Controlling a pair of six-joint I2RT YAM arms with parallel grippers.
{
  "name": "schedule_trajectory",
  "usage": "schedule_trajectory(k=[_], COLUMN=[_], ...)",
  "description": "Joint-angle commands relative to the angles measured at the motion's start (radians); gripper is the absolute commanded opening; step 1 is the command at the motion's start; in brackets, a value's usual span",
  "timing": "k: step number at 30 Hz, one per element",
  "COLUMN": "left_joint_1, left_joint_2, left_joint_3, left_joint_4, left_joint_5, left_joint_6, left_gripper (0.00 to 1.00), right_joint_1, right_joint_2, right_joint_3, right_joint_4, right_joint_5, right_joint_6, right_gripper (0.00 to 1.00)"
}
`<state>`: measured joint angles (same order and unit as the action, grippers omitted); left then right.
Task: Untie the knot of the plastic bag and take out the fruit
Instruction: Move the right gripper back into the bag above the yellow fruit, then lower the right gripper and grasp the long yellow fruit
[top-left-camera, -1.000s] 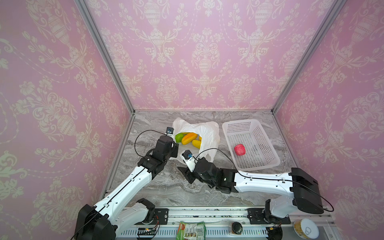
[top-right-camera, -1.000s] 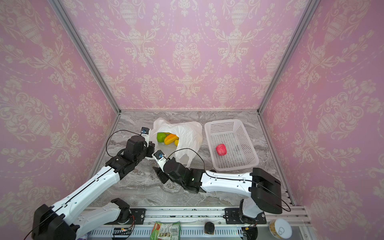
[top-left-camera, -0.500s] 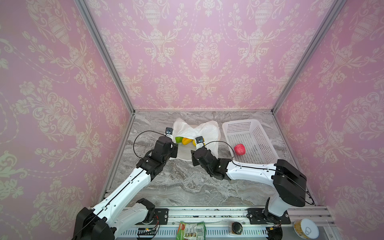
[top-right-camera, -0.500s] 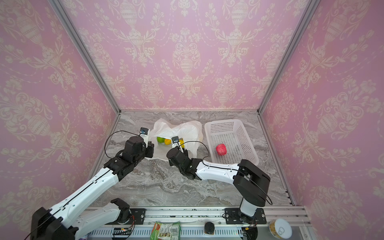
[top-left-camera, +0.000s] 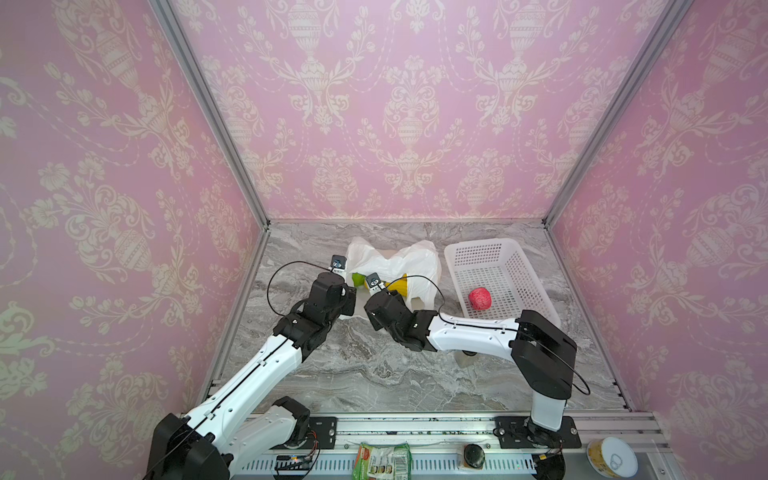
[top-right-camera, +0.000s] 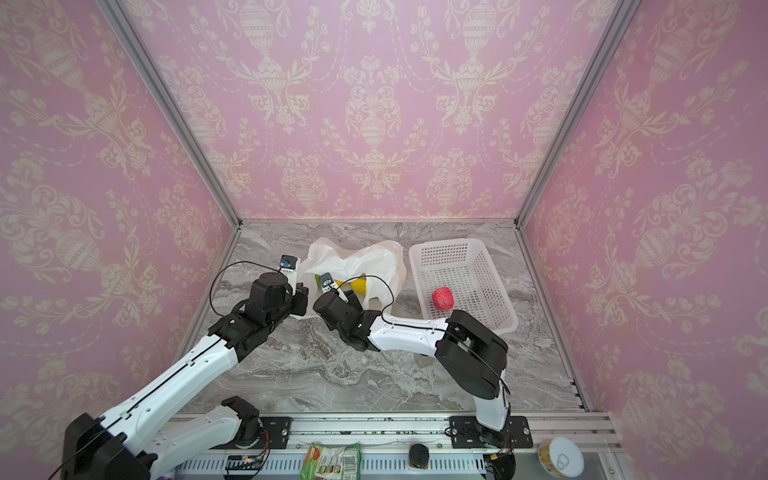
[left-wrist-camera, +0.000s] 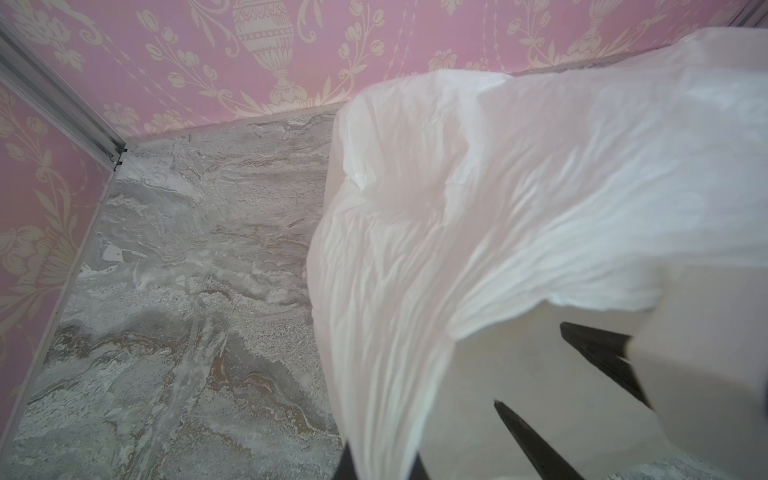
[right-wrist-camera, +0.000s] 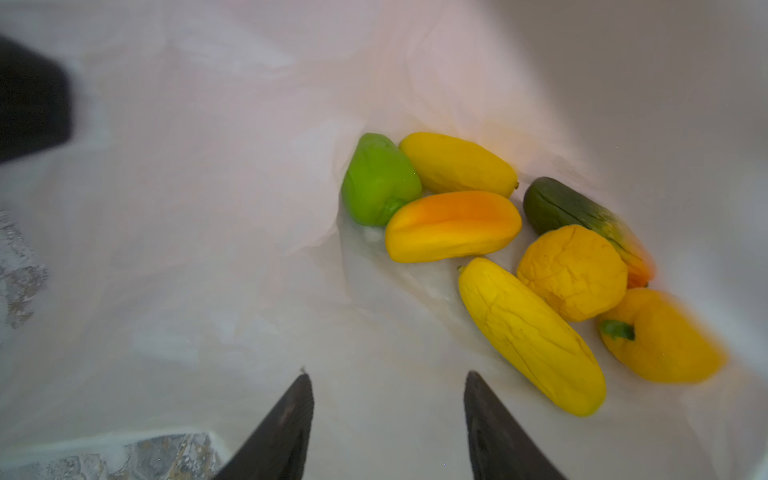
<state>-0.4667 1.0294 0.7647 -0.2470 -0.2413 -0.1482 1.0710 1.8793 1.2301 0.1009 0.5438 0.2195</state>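
Observation:
The white plastic bag (top-left-camera: 395, 262) (top-right-camera: 357, 257) lies at the back middle of the marble table, its mouth held wide. No knot shows in any view. My left gripper (left-wrist-camera: 382, 463) is shut on the plastic bag's rim (left-wrist-camera: 415, 332). My right gripper (right-wrist-camera: 386, 374) is open inside the mouth, nothing between its fingers. Several fruit lie just ahead of it: a green one (right-wrist-camera: 378, 178), a yellow oblong (right-wrist-camera: 457, 164), an orange one (right-wrist-camera: 453, 226), a long yellow one (right-wrist-camera: 532, 336) and a round yellow one (right-wrist-camera: 573, 272). A pink-red fruit (top-left-camera: 480, 298) sits in the basket.
The white perforated basket (top-left-camera: 469, 253) (top-right-camera: 440, 249) stands right of the bag, close to the right wall. Pink walls close in the left, back and right. A snack packet (top-left-camera: 382, 459) and a tin (top-left-camera: 611, 457) lie on the front rail.
My right gripper has moved from above the table in front of the bag down into its mouth, and its jaws have widened. The left gripper has kept its hold on the bag.

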Motion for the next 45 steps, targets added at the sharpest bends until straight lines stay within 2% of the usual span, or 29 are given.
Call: schedule_trajectory(k=[1, 3, 6, 8, 12, 18, 20, 24, 28, 30, 32, 35, 40, 45], left_joint_1=[0.004, 0.003, 0.003, 0.003, 0.003, 0.003, 0.003, 0.003, 0.003, 0.003, 0.003, 0.003, 0.003, 0.003], left_joint_2=[-0.011, -0.021, -0.048, -0.067, -0.093, -0.091, -0.081, -0.054, -0.064, -0.075, -0.077, -0.068, -0.063, -0.054], left_joint_3=[-0.011, -0.015, -0.025, -0.026, -0.058, -0.057, -0.052, -0.044, -0.044, -0.048, -0.050, -0.051, -0.044, -0.045], left_joint_4=[0.016, 0.018, 0.023, 0.024, 0.037, 0.036, 0.036, 0.028, 0.026, 0.030, 0.032, 0.035, 0.028, 0.031], left_joint_5=[0.007, 0.007, 0.002, 0.003, 0.021, 0.030, 0.033, 0.038, 0.042, 0.042, 0.045, 0.046, 0.044, 0.047], left_joint_6=[-0.022, -0.021, -0.025, -0.023, -0.017, -0.017, -0.016, -0.016, -0.017, -0.018, -0.017, -0.018, -0.019, -0.018], left_gripper=[0.00, 0.00, 0.00, 0.00, 0.00, 0.00, 0.00, 0.00, 0.00, 0.00, 0.00, 0.00, 0.00, 0.00], right_joint_1=[0.051, 0.049, 0.032, 0.026, -0.029, -0.083, -0.083, -0.088, -0.125, -0.140, -0.153, -0.161, -0.179, -0.226], right_joint_2=[0.033, 0.072, 0.115, 0.125, 0.134, 0.088, 0.057, 0.038, 0.126, 0.166, 0.199, 0.245, 0.307, 0.318], right_joint_3=[-0.077, -0.047, -0.001, -0.001, 0.066, 0.124, 0.121, 0.130, 0.230, 0.259, 0.290, 0.325, 0.396, 0.402], right_joint_4=[0.166, 0.139, 0.107, 0.113, -0.009, -0.157, -0.177, -0.219, -0.348, -0.372, -0.395, -0.388, -0.422, -0.434], right_joint_5=[-0.023, -0.004, -0.042, -0.035, -0.062, -0.082, -0.073, 0.035, 0.094, 0.126, 0.111, 0.088, 0.157, 0.152], right_joint_6=[-0.161, -0.160, -0.160, -0.161, -0.089, 0.030, 0.051, 0.079, 0.125, 0.136, 0.142, 0.113, 0.049, 0.003], right_gripper=[0.60, 0.54, 0.45, 0.44, 0.42, 0.45, 0.48, 0.57, 0.60, 0.69, 0.76, 0.83, 0.97, 1.00])
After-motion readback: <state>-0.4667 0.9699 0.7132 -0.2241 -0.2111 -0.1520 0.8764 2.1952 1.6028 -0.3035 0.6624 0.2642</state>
